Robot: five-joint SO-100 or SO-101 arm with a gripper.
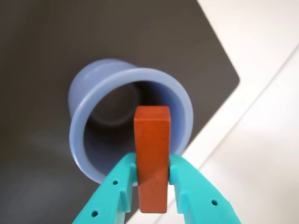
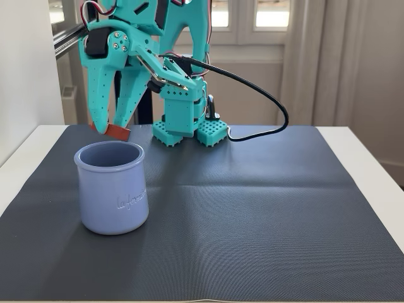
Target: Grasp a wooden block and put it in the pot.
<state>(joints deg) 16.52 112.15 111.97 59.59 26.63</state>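
Clamped between the two teal fingers of the gripper was the wooden block, pinched on its long sides so that one square end stuck out past the fingertips. Seen from the wrist view, that free end reached over the near rim of the pot and lay across its open mouth, with the dim inside wall and floor of the pot visible behind it.

From the fixed view, the gripper hung just above the pot, over the far edge of its rim, fingers pointing down. The wooden block showed as a small red bar held nearly level at the fingertips, clear of the rim and not touching it. Faint raised script ran across the pot's side.

Beneath the pot lay a dark ribbed mat, and the pot stood upright on the mat's left part in that view. Behind the pot, at the mat's far edge, sat the arm's teal base, with a black cable looping out to its right. Around the mat ran the white table.
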